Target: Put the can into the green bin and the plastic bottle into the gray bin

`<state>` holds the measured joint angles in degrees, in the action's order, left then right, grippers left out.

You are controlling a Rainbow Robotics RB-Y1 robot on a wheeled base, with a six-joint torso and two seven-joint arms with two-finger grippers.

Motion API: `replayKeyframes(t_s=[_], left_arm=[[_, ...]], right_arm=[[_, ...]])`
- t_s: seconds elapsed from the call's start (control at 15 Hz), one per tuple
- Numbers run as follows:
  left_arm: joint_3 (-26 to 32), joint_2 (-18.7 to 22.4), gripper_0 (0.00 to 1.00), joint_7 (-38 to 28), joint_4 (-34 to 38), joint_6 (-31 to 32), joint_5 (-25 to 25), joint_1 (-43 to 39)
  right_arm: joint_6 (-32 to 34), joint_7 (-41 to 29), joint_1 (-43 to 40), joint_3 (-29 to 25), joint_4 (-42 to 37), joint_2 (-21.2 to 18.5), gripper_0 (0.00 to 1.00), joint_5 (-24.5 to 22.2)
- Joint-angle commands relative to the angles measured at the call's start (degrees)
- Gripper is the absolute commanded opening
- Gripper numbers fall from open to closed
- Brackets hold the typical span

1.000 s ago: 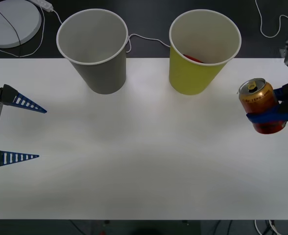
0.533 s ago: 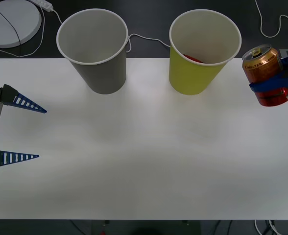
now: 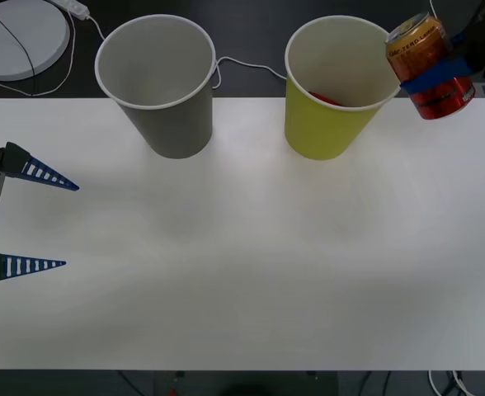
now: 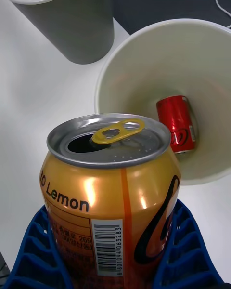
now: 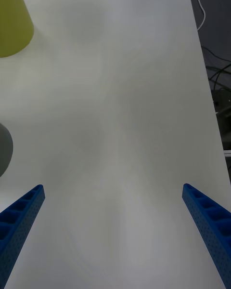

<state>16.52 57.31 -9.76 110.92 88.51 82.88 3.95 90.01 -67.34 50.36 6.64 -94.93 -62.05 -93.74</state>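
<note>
The step in hand is carrying the can (image 3: 428, 66) to the green bin (image 3: 341, 87). The right gripper (image 3: 437, 73) has its jaws closed on the can's lower body, one blue finger showing as a band across the orange side in the front view. The can is held in the air, tilted a little, just beside the bin's right rim and not yet over the opening. From the right wrist view the can (image 4: 110, 192) sits upright between the blue fingers (image 4: 31, 257), its gold tab and open mouth facing the camera, with the green bin (image 4: 144, 62) gaping beyond it. A red can (image 4: 177, 124) already lies on its side at the bottom of that bin.

The gray bin (image 3: 158, 82) stands to the left of the green one, well apart from it, both at the back edge of the white worktop (image 3: 251, 256). No plastic bottle can be picked out on the worktop, so the second half of the task cannot be judged from here.

The left gripper (image 3: 20, 221) waits at the left edge of the worktop with its jaws wide open and nothing between them.

The next move, as I judge it, calls for shifting the can further left until it hangs squarely over the green bin's mouth, clear of the white rim, and only then parting the jaws. Letting go too soon risks the can striking the rim and tipping the light bin or bouncing onto the worktop.
</note>
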Motion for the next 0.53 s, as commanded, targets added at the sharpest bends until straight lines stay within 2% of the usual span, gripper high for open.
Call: replayKeyframes(t_s=[0.07,0.27,0.53], left_arm=[[0.00,0.00,1.00,0.00,0.00,0.00,0.00,0.00],[0.00,0.00,1.00,0.00,0.00,0.00,0.00,0.00],[0.00,0.00,1.00,0.00,0.00,0.00,0.00,0.00]], right_arm=[[-0.01,0.37,10.29,8.91,9.42,0.79,0.00,-1.18],[-0.01,1.60,17.32,13.13,17.85,5.36,0.00,-6.54],[-0.01,0.81,20.83,13.22,22.95,12.39,0.00,-16.21]])
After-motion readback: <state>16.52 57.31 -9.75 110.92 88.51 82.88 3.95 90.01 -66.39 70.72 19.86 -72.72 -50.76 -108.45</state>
